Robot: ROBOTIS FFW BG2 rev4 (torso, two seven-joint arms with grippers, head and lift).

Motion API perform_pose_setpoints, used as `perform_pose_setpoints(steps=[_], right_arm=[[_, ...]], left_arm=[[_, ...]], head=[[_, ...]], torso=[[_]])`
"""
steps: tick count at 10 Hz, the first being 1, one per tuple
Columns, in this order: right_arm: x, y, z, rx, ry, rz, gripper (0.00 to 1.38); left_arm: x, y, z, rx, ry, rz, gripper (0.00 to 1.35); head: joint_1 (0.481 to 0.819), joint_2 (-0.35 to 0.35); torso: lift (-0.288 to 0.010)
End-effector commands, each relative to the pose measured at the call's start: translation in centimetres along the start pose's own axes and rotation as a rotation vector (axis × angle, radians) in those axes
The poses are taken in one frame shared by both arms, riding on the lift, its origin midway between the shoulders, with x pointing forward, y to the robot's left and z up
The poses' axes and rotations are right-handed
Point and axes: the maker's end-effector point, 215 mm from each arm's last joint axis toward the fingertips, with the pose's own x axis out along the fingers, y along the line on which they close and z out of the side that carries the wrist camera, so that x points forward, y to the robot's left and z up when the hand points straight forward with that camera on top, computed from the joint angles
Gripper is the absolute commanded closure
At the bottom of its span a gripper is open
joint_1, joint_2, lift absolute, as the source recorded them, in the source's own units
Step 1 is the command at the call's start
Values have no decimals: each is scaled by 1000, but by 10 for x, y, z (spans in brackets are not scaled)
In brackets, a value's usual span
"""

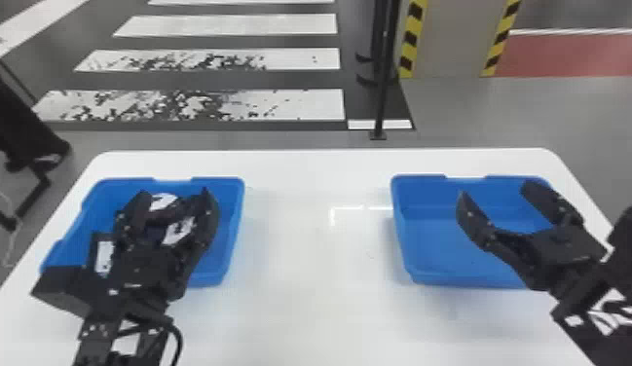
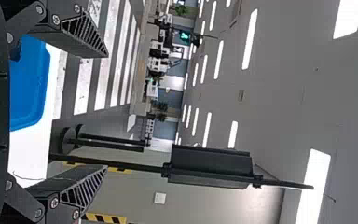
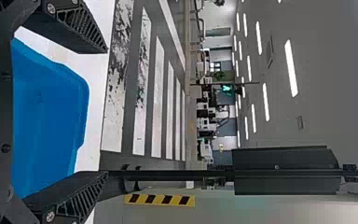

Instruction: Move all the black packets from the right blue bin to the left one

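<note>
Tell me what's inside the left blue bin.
The left blue bin holds black packets with white labels. The left arm, its jaws open, covers part of the inside, so I can't tell how many there are.

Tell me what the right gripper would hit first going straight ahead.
Probably nothing nearby: the right gripper points forward over the right blue bin, and its path looks free, well above the table.

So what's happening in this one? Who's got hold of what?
The robot holds nothing at the moment. Its left gripper is open over the left bin, where black packets with white labels lie. Its right gripper is open over the right bin, whose uncovered part shows bare blue plastic.
</note>
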Motion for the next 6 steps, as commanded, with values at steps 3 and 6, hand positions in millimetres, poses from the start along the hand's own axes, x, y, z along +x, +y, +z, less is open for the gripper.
perform_pose_setpoints(steps=[3,6], right_arm=[[0,0,3,-3,-8,1,99],[0,0,6,-7,-17,3,99]], left_arm=[[0,0,1,-1,-5,1,217],[-1,2,2,-3,-5,4,217]], head=[[695,37],[695,38]], torso=[[-168],[-168]])
